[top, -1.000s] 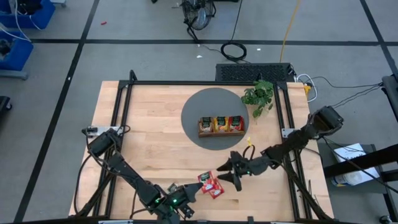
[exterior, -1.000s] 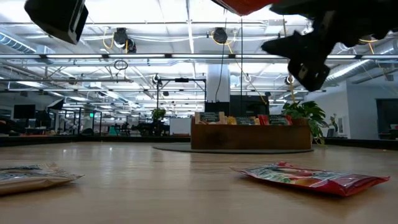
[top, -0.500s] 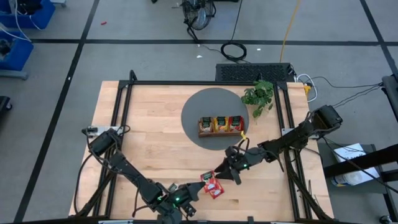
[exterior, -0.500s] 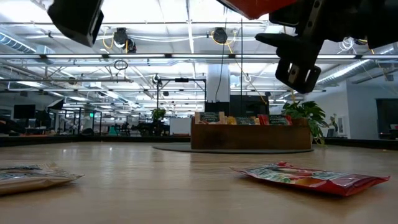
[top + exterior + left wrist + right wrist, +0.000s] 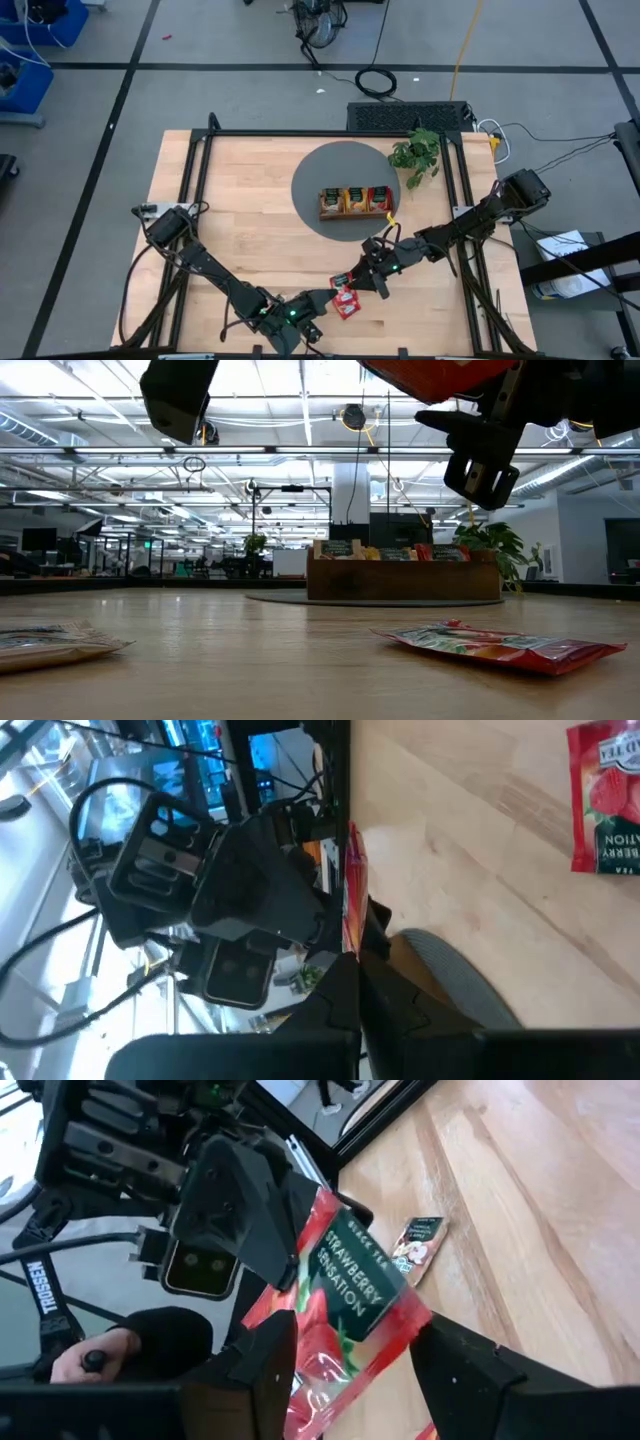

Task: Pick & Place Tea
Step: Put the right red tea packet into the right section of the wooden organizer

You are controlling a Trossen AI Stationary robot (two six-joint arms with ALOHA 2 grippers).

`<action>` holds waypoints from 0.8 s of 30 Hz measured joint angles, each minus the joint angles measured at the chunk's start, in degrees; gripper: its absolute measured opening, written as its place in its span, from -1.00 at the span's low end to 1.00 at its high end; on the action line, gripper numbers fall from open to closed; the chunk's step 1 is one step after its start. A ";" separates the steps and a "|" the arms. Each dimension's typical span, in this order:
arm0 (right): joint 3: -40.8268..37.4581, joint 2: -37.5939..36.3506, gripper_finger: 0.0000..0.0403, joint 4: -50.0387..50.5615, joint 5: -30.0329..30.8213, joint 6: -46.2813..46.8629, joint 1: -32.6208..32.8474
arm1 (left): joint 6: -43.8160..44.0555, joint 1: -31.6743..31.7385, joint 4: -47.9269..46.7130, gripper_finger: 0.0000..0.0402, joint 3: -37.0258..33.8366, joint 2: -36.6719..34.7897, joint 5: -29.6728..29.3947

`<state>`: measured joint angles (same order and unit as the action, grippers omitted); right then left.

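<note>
My left gripper [image 5: 325, 297] is shut on a red tea sachet [image 5: 350, 1290] and holds it above the table near the front edge. My right gripper [image 5: 355, 1338] stands open right next to it, one finger on each side of that sachet. Below them a second red sachet [image 5: 347, 304] lies flat on the wood. A beige sachet [image 5: 417, 1245] lies flat a little to its left. Farther back, the wooden tray [image 5: 355, 214] holds upright sachets and stands on a round grey mat [image 5: 320, 175]. My left gripper pinches one end of the red sachet [image 5: 308, 1230] between its two fingers. It comes roughly level from the table's left. The sachet sticks out past the fingertips, seen edge-on [image 5: 352, 880] in the left wrist view, lifted clear of the table. Whether my right gripper's fingers [image 5: 268, 1365] touch the sachet, I cannot tell.
A green leafy plant [image 5: 416, 152] stands at the mat's far right. A black frame [image 5: 200, 180] runs along the table's left, far and right sides. Bare wood [image 5: 250, 230] lies left of the mat.
My left gripper has carried the red sachet toward the table's right edge, in between my right gripper's fingers. My right gripper has shifted slightly toward the table's left and rolled about its pointing line. The sachets on the table have stayed put.
</note>
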<state>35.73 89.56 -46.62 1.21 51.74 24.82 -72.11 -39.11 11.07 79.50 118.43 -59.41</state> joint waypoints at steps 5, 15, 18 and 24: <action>0.00 0.02 -0.31 -0.29 -1.47 -2.40 0.02 | 1.35 0.63 -0.02 -0.98 0.00 0.00 1.14; 0.00 0.02 -0.97 -0.29 -1.73 -12.03 0.14 | 4.76 0.85 -0.08 -0.98 0.00 0.00 2.82; 0.00 0.02 -0.98 0.01 -3.02 -16.95 0.40 | 9.39 0.85 -0.16 -0.91 0.00 0.00 2.71; 0.00 0.02 -1.00 0.69 -2.86 -20.10 0.79 | 10.57 -0.06 -0.28 -0.73 0.00 0.00 -3.87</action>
<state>35.73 89.58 -45.93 -1.64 31.64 25.61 -61.54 -39.16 10.79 79.50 118.43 -63.28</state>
